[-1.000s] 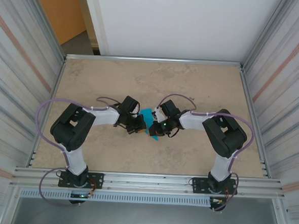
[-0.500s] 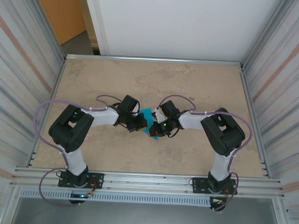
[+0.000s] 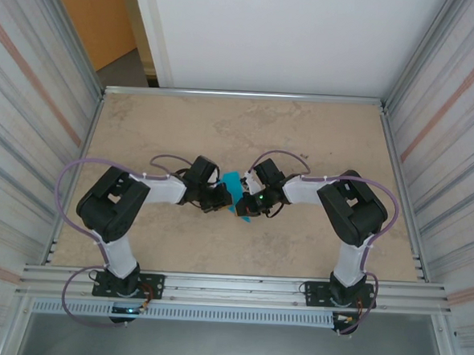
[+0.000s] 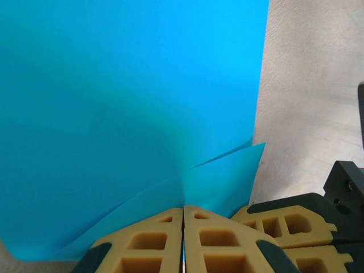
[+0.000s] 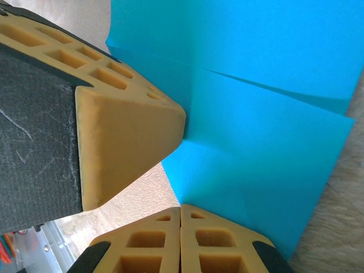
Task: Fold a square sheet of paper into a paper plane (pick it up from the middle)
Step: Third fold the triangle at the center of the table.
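standing by the table (image 3: 320,134), i see the square sheet of paper (image 3: 238,192) lying on the table's middle, teal-blue and between the 2 arms. the left gripper (image 3: 220,197) sits just left of the table's centre and the right gripper (image 3: 250,201) just right of it, nearly nose to nose.

from the left wrist, the yellow pads are pressed flat together with the paper's edge running out from between them, so that hand is pinching the sheet. the right wrist view tells the same story: pads closed tight on a lower edge of the paper, with the other arm's pad close by.

as for progress, the pick-up looks done and some folding too. 2 layers overlap, a loose flap peels away near the left pinch, and a crease line crosses the sheet in the right wrist view. but i can make out no pointed nose and no tail notch, so i'd judge this early to middling, with most of the shaping folds left to do.
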You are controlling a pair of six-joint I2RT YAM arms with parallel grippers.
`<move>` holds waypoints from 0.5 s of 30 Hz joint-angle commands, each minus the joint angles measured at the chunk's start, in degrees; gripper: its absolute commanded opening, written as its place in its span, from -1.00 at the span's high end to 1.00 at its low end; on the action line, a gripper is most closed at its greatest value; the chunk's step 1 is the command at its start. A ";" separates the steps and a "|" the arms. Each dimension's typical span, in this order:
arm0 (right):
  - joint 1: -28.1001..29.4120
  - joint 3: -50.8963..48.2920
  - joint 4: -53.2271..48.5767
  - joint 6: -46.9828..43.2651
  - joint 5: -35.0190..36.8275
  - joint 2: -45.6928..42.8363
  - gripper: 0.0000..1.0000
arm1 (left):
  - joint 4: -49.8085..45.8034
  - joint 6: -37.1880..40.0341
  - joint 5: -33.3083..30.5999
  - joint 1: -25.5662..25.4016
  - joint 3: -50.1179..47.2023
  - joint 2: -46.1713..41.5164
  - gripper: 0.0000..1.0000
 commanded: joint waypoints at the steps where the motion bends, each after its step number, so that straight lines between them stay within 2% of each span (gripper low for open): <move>1: 0.41 -0.97 -4.71 0.07 5.34 3.66 0.84 | -1.60 2.77 -4.10 0.85 -2.52 -0.74 0.79; 7: 0.49 -2.69 -6.58 0.58 7.13 4.52 0.84 | 0.02 5.92 -4.15 4.47 -4.90 -1.67 0.78; 15: 0.32 -1.64 -7.13 1.29 7.37 4.21 0.84 | -5.68 10.64 -4.23 12.10 -4.57 -6.05 0.78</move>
